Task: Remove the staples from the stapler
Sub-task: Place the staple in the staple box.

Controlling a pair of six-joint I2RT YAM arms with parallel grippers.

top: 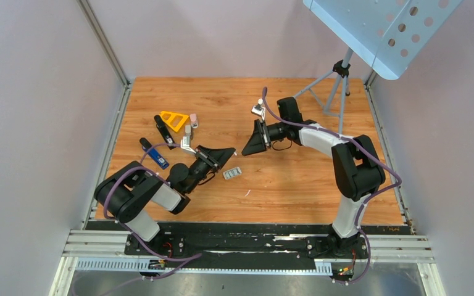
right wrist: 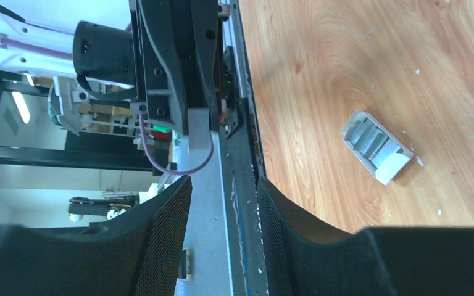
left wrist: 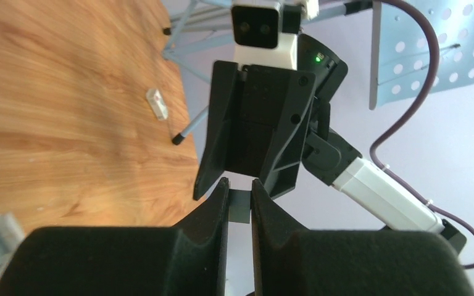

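So the left gripper (left wrist: 239, 183) is clamped down on a small flat grey strip of staples (right wrist: 199, 129); the strip is pinched between the two black fingers and pokes out past their tips. The right gripper (right wrist: 223, 180) is facing it nose to nose over the middle of the table (top: 296, 179), with its fingers spread and nothing between them. From the right wrist camera the strip sits just ahead of that gap and lined up with it, but not inside it. From the left wrist camera the end of the strip comes right up to the right gripper's fingertips, and I honestly can't tell if it's touching them or just shy.

Both grippers are up off the wood. A little white staple box (right wrist: 398, 163) with grey rows inside lies flat on the table, just beside the left gripper on the near side.

The long black thing I take for the stapler (top: 163, 131) is off to the left, well apart from the strip, lying next to a yellow triangle (top: 174, 119) and a blue item (top: 156, 158)
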